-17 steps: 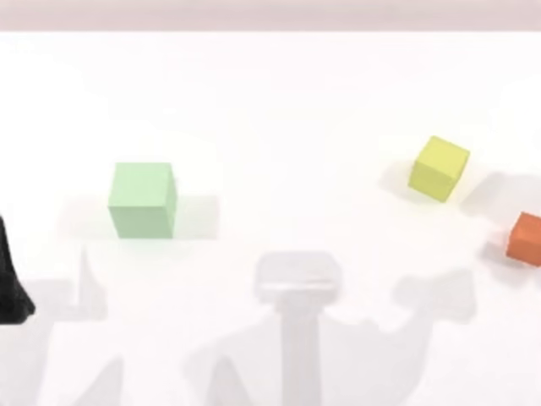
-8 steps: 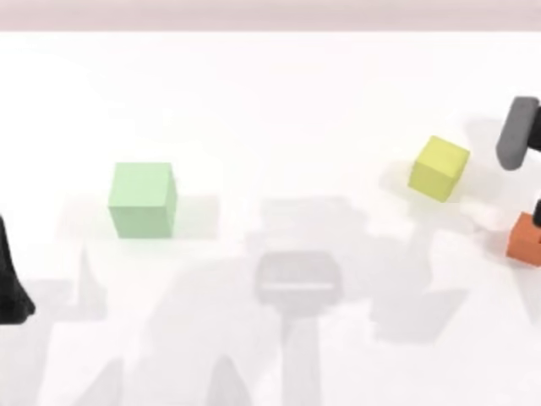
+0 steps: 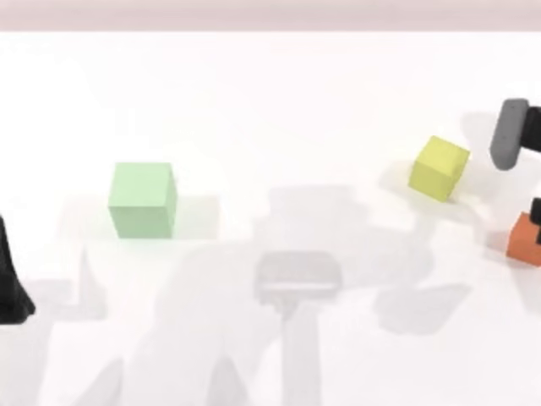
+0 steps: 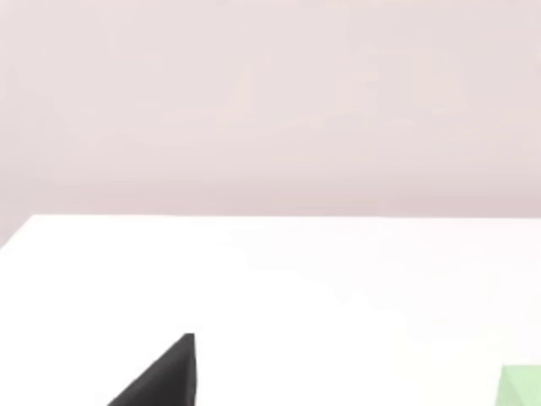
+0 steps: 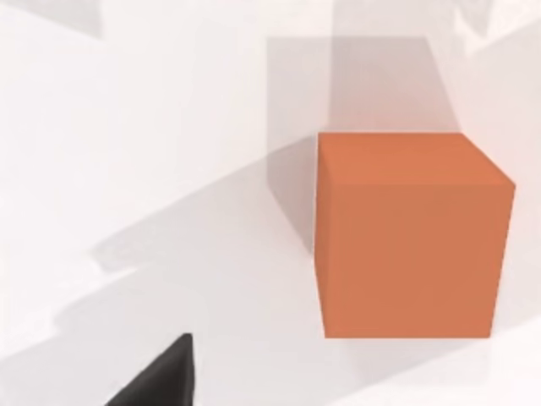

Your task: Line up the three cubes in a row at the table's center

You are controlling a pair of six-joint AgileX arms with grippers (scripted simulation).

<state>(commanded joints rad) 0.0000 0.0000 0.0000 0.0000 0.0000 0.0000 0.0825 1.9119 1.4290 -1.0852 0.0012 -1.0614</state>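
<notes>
The large pale green cube [image 3: 142, 200] sits left of the table's middle. On the right stands the medium yellow-green cube [image 3: 439, 168], turned at an angle. The small orange cube [image 3: 524, 238] rests at the right edge and sits right of the middle in the right wrist view [image 5: 410, 237]. My right gripper [image 3: 536, 213] hovers just above the orange cube's far side, apart from it; one dark fingertip [image 5: 173, 372] shows and the gap beside it holds nothing. My left gripper [image 3: 12, 292] is parked at the left edge, with one fingertip [image 4: 173, 376] in view and a corner of the green cube [image 4: 522, 387] beside it.
The white table [image 3: 279, 110] carries broad grey arm shadows across its front half. A grey link of my right arm [image 3: 510, 134] hangs just right of the yellow-green cube. A pale wall runs along the table's far edge.
My right arm has come in from the right edge and now hangs over the orange cube. Its shadows spread across the table's middle. The cubes and my left arm have not moved.
</notes>
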